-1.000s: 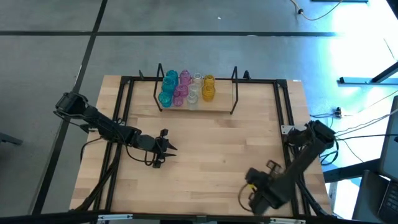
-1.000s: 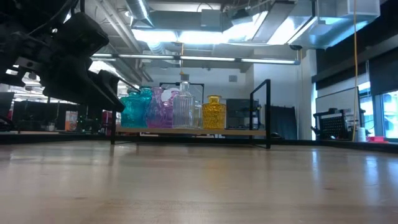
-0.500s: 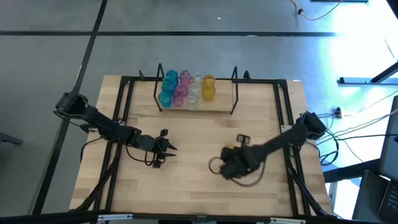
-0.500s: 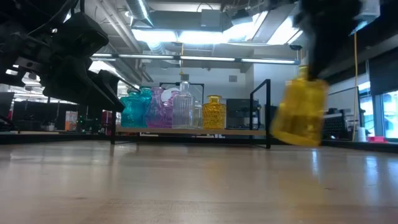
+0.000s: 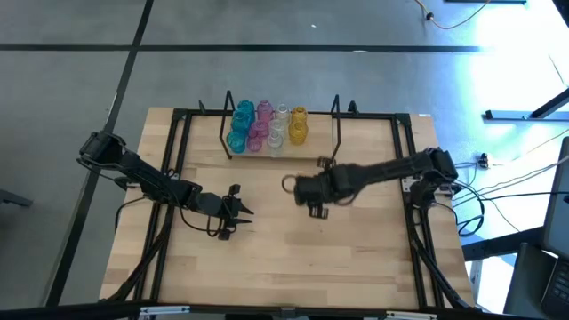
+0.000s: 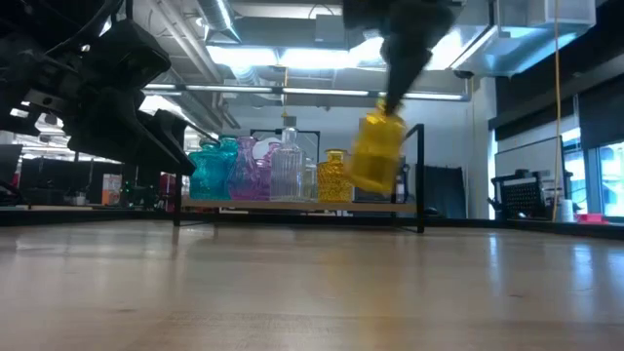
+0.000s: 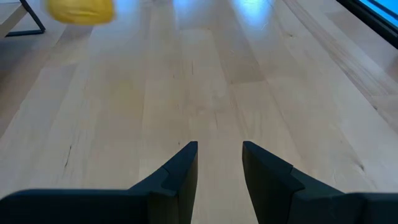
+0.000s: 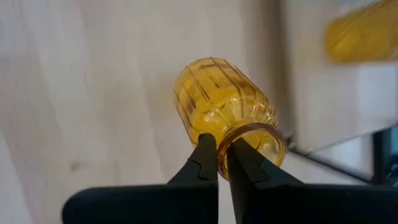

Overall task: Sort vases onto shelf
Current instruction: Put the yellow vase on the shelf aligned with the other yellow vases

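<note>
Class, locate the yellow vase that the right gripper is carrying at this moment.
The yellow vase hangs above the table, pinched at its rim by the right gripper, just in front of the shelf near its right end frame.

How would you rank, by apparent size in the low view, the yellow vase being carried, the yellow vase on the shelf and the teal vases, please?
1. The carried yellow vase, held by the right gripper; it is nearer the camera, so its true size is unsure.
2. The teal vases, taken as a cluster.
3. The yellow vase on the shelf.
</note>
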Robot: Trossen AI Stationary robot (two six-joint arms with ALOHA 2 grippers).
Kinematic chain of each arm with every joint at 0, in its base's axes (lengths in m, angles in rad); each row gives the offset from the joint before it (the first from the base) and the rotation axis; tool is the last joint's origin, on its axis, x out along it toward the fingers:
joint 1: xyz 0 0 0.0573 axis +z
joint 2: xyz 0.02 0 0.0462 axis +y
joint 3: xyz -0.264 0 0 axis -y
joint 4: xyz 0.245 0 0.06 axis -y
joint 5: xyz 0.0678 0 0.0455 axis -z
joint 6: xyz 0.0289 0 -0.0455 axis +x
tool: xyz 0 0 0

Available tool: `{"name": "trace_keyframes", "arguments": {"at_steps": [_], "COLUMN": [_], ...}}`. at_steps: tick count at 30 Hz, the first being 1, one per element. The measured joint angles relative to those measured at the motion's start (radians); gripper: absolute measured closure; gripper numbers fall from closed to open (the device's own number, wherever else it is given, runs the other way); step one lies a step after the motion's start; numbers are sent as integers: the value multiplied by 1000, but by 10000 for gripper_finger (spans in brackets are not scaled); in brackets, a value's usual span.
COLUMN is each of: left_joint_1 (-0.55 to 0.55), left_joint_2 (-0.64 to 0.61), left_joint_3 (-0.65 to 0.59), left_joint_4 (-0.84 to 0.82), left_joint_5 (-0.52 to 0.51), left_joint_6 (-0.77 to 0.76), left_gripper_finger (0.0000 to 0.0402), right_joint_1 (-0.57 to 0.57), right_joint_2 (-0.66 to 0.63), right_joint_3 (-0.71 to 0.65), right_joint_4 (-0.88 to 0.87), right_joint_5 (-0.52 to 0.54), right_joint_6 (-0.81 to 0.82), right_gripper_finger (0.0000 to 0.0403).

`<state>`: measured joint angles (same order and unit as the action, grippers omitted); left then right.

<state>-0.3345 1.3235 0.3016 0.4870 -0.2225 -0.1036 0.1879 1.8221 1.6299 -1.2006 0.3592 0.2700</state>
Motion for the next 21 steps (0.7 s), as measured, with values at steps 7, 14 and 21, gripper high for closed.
{"name": "trace_keyframes", "arguments": {"at_steps": [7,14,21], "left_joint_1": [1,1,10], "left_joint_2": [0,0,0], "left_joint_3": [0,0,0], "left_joint_4": [0,3,3], "left_joint_5": [-28,-38,-46], "left_joint_6": [-9,-18,-18], "left_gripper_finger": [282,282,282], "right_joint_1": [-153,-318,-411], "right_joint_2": [-1,-1,-1], "right_joint_3": [121,123,110], "right_joint_4": [36,101,133], "right_joint_5": [-19,-128,-190], "right_joint_6": [-152,-256,-304], "right_gripper_finger": [401,401,401]}}
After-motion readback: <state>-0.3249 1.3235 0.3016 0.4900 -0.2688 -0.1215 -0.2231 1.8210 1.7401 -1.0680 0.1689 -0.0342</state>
